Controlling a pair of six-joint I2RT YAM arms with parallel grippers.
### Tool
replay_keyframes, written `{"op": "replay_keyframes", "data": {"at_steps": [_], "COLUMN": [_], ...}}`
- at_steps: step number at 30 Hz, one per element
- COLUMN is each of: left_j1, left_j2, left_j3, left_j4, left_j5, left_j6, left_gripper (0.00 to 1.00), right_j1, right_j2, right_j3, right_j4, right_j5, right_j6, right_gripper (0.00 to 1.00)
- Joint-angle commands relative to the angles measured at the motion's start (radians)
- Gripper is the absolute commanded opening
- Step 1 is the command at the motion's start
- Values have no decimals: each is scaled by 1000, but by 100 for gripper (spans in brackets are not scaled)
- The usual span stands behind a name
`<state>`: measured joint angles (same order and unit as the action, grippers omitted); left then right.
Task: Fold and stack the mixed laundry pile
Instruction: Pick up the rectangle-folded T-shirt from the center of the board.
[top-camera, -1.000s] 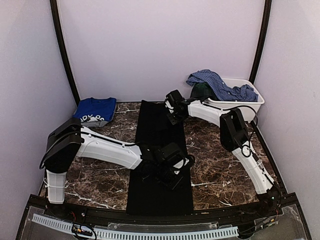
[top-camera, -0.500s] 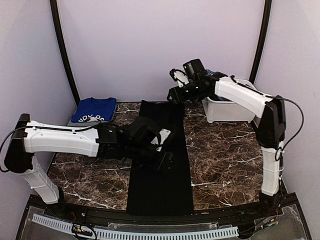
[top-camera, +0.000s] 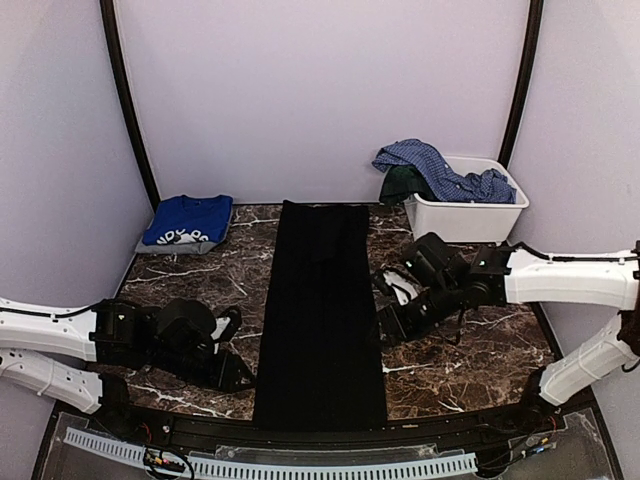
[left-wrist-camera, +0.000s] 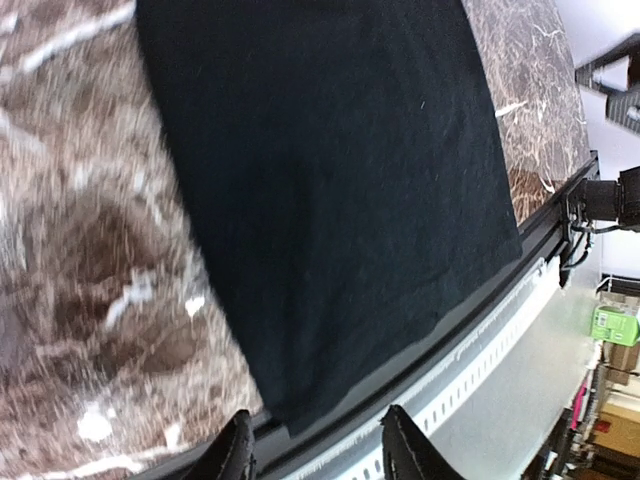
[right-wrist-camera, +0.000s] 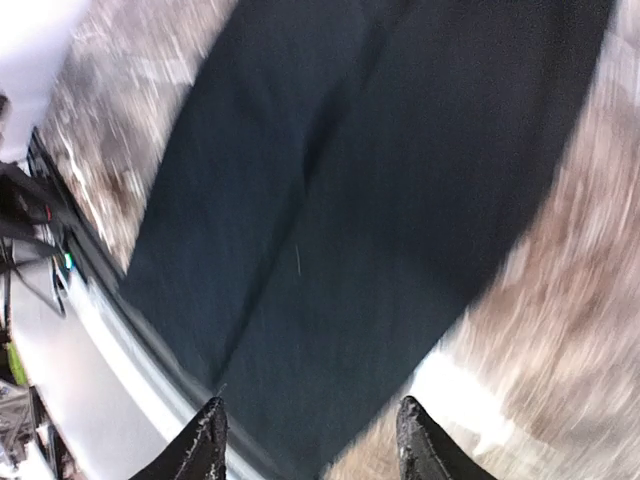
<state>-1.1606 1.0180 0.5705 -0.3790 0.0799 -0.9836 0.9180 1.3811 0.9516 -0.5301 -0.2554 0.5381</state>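
A black garment lies flat on the marble table between lilac walls, left fingers and right fingers released.

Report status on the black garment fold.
Left gripper open, empty, at near-left corner of black garment. Right gripper open, empty, at its right edge. Garment flat, long strip. Nothing blocking.

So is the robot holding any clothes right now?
No, nothing. The left gripper and right gripper are both open and empty, one on each side of the long black garment.
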Motion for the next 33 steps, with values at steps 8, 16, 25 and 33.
{"op": "replay_keyframes", "data": {"at_steps": [8, 16, 25, 33], "left_j1": [-109, -169, -169, -169], "left_j2": [38, 139, 206, 254], "left_j3": [-116, -124, -118, -98], "left_j4": [56, 126, 183, 216], "left_j5": [41, 38, 51, 60], "left_j6": [-227, -283, -270, -254], "left_gripper": [39, 39, 37, 32], "right_j1": [171, 290, 342, 348], "right_j2": [-138, -65, 12, 49], "right_j3": [-283, -347, -394, -380], "right_j4": [79, 171, 288, 331], "right_j5": [-25, -44, -53, -60], "right_j6": [328, 425, 489, 493], "right_gripper": [51, 49, 48, 37]}}
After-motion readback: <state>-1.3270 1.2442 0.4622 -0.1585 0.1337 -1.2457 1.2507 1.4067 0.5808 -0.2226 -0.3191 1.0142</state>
